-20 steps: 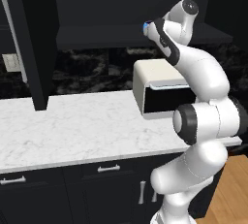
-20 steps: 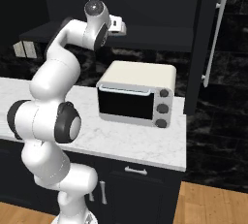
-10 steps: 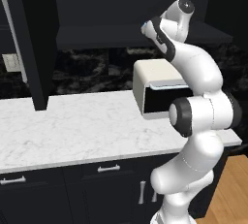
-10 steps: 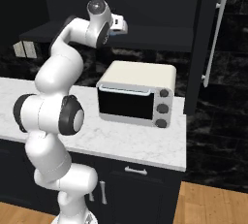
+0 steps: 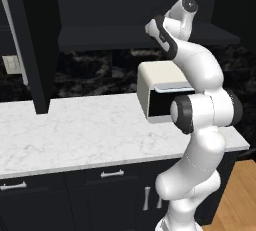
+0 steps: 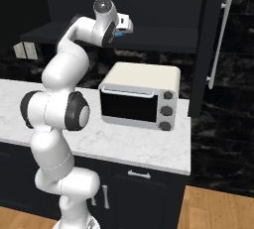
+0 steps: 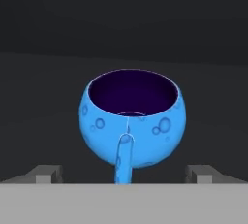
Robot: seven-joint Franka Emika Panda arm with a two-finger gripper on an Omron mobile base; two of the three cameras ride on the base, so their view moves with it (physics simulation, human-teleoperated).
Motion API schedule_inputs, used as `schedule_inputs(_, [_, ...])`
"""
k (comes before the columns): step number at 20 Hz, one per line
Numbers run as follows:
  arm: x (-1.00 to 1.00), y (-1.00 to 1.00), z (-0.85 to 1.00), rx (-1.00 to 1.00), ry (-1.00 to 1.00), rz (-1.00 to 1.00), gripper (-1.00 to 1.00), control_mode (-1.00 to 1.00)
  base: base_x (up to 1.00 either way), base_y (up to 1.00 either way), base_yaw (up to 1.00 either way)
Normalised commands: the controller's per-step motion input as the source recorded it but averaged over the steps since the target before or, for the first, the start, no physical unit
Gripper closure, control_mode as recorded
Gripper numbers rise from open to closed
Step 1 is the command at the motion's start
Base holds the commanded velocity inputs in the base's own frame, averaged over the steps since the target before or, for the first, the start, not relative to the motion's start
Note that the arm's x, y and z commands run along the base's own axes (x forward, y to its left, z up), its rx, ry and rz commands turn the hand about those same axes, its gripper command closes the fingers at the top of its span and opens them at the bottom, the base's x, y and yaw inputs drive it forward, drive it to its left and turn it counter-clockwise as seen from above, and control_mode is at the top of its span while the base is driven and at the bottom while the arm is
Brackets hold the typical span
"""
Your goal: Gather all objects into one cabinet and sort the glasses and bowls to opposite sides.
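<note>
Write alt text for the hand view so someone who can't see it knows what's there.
A small bright blue mug with a dark purple inside sits upright on a dark shelf, centred straight ahead of the open end effector. A blue handle points from its front toward the camera, and the two fingertips stand apart below it, not touching it.

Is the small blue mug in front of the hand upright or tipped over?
Upright. In the hand view the small blue mug sits on the dark shelf with its rim level and its dark inside facing up.
</note>
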Motion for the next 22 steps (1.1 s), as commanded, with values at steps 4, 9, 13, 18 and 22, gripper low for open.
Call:
schedule_inputs(4, [0.26, -0.08, -0.08, 0.00, 0.00, -0.01, -1.00, -1.00, 0.00, 0.00, 0.00])
schedule_inputs(9, [0.16, 0.00, -0.11, 0.00, 0.00, -0.02, -1.00, -1.00, 0.00, 0.00, 0.00])
schedule_inputs(13, [0.07, 0.00, -0.03, 0.00, 0.00, -0.01, -1.00, -1.00, 0.00, 0.00, 0.00])
schedule_inputs(18, [-0.01, 0.00, 0.00, 0.00, 0.00, -0.03, -1.00, -1.00, 0.00, 0.00, 0.00])
schedule_inputs(22, [-0.06, 0.00, 0.00, 0.00, 0.00, -0.04, -1.00, -1.00, 0.00, 0.00, 0.00])
